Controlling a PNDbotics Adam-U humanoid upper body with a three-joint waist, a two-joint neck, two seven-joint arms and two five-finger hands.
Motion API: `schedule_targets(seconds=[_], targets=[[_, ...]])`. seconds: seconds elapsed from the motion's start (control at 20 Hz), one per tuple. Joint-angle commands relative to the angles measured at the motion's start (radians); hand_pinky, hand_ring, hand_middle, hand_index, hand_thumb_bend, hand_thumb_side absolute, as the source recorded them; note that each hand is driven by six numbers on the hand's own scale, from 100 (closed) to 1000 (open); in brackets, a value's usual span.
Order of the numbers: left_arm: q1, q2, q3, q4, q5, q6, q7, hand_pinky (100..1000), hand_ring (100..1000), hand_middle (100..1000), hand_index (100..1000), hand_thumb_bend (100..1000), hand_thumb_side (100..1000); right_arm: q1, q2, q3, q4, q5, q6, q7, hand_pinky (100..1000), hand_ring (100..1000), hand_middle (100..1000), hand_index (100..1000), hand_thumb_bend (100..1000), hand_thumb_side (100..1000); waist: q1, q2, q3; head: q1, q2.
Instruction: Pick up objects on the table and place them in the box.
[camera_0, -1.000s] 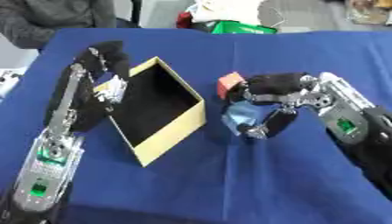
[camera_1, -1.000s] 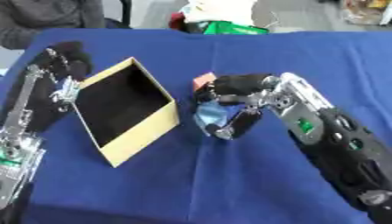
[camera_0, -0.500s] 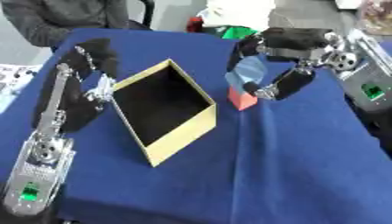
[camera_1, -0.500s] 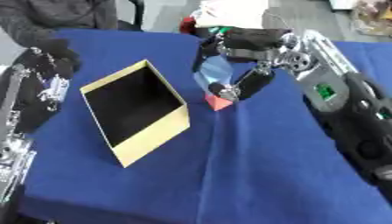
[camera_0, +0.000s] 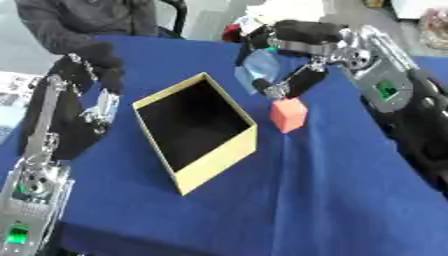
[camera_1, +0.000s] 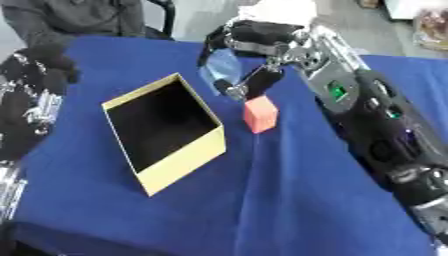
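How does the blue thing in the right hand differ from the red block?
The blue object is pale and held up off the cloth in the right hand, whose fingers curl around it; the red block is orange-red, boxy and sits on the blue cloth beside the box. Neither is in the box.

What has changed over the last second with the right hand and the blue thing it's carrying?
The right hand, which a second ago curled round the blue object low on the table, has lifted it and now holds it above the red block, near the box. The camera also shifted. The block stays on the cloth, the box open, the left hand beside it.
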Motion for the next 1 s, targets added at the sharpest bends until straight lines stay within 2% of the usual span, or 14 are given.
schedule_targets(seconds=[0.05, 0.2, 0.25, 0.3, 0.35, 0.4, 0.45, 0.55, 0.75, 1.0], targets=[[-0.019, -0.003, -0.004, -0.027, 0.007, -0.001, -0.007, 668, 647, 617, 808, 206, 525, -0.021, 0.033, 0.009, 0.031, 0.023, -0.018, 0.012, 814, 819, 545, 754, 100, 175, 0.006, -0.011, 0.005, -0.017, -0.012], [-0.024, -0.008, -0.006, -0.03, 0.011, -0.002, -0.011, 668, 647, 616, 808, 207, 525, -0.015, 0.074, 0.023, 0.067, 0.044, -0.037, 0.031, 815, 824, 559, 768, 100, 186, 0.01, -0.007, 0.011, -0.025, -0.011], [-0.025, -0.009, -0.007, -0.031, 0.012, -0.002, -0.012, 668, 647, 616, 808, 207, 524, -0.014, 0.086, 0.028, 0.075, 0.053, -0.045, 0.035, 818, 830, 592, 801, 100, 196, 0.011, -0.007, 0.013, -0.029, -0.011], [-0.025, -0.011, -0.007, -0.031, 0.013, -0.002, -0.012, 668, 647, 616, 808, 208, 524, -0.012, 0.096, 0.034, 0.078, 0.065, -0.055, 0.037, 823, 839, 654, 844, 100, 256, 0.012, -0.007, 0.014, -0.03, -0.011], [-0.025, -0.011, -0.007, -0.032, 0.013, -0.002, -0.012, 668, 647, 616, 808, 209, 524, -0.011, 0.102, 0.039, 0.079, 0.077, -0.064, 0.038, 832, 858, 756, 900, 100, 323, 0.013, -0.007, 0.015, -0.032, -0.01], [-0.026, -0.012, -0.007, -0.032, 0.014, -0.001, -0.012, 668, 647, 616, 808, 209, 524, -0.01, 0.105, 0.044, 0.075, 0.093, -0.074, 0.037, 838, 868, 800, 930, 100, 351, 0.013, -0.006, 0.014, -0.032, -0.01], [-0.026, -0.012, -0.007, -0.032, 0.014, -0.001, -0.012, 667, 647, 616, 808, 210, 524, -0.009, 0.107, 0.048, 0.068, 0.109, -0.083, 0.034, 853, 887, 881, 978, 188, 425, 0.014, -0.006, 0.013, -0.032, -0.009], [-0.025, -0.012, -0.007, -0.031, 0.013, -0.001, -0.013, 667, 646, 616, 808, 210, 526, -0.008, 0.105, 0.053, 0.048, 0.14, -0.097, 0.023, 858, 897, 925, 999, 273, 488, 0.014, -0.006, 0.005, -0.03, -0.009], [-0.024, -0.011, -0.007, -0.03, 0.012, -0.001, -0.013, 667, 646, 616, 808, 211, 526, -0.007, 0.095, 0.049, 0.016, 0.144, -0.101, -0.012, 857, 900, 938, 1000, 323, 522, 0.013, -0.008, -0.009, -0.023, -0.007], [-0.019, -0.006, -0.004, -0.029, 0.009, -0.001, -0.011, 667, 646, 615, 808, 214, 526, -0.008, 0.053, 0.035, -0.03, 0.106, -0.078, -0.033, 855, 896, 915, 994, 304, 489, 0.011, -0.013, -0.032, -0.012, -0.004]])
